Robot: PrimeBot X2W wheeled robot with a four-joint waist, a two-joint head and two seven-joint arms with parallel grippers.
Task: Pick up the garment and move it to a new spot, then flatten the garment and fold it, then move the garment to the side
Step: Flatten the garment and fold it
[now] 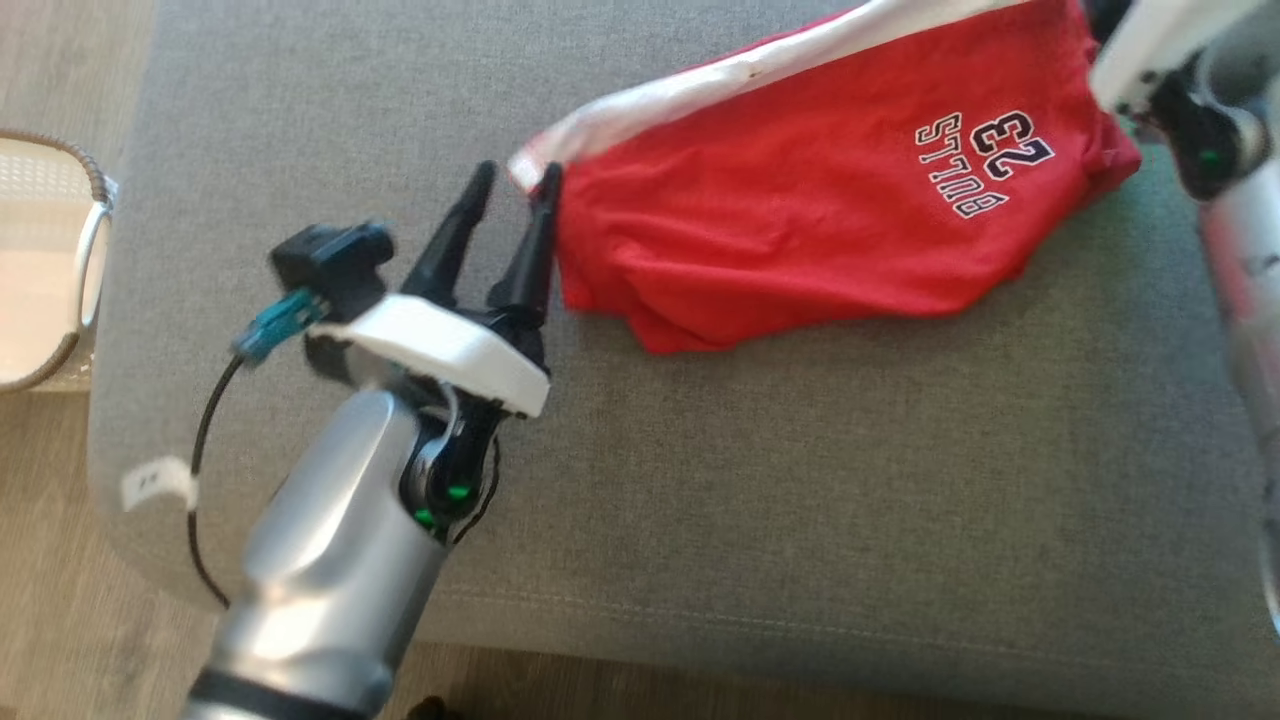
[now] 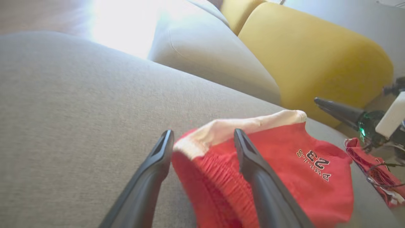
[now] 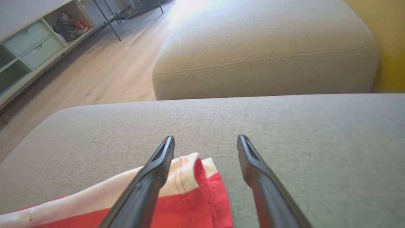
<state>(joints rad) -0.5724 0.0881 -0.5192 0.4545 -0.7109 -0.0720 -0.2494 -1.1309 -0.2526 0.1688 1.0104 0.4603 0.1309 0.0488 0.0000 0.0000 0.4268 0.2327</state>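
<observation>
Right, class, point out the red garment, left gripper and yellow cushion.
red garment [image 1: 780, 230], head view, plain cloth beside the lettering.
left gripper [image 2: 203, 133], left wrist view, midway between fingertips.
yellow cushion [image 2: 316, 63], left wrist view, top face.

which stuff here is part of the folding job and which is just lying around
Job: red garment, left pincer, right pincer, grey sofa seat under it.
Lying about: yellow cushion, white basket, drawer unit, second red cloth.

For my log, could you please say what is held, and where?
Nothing: left gripper and right gripper both stand open at the red garment's white-band corners.
</observation>
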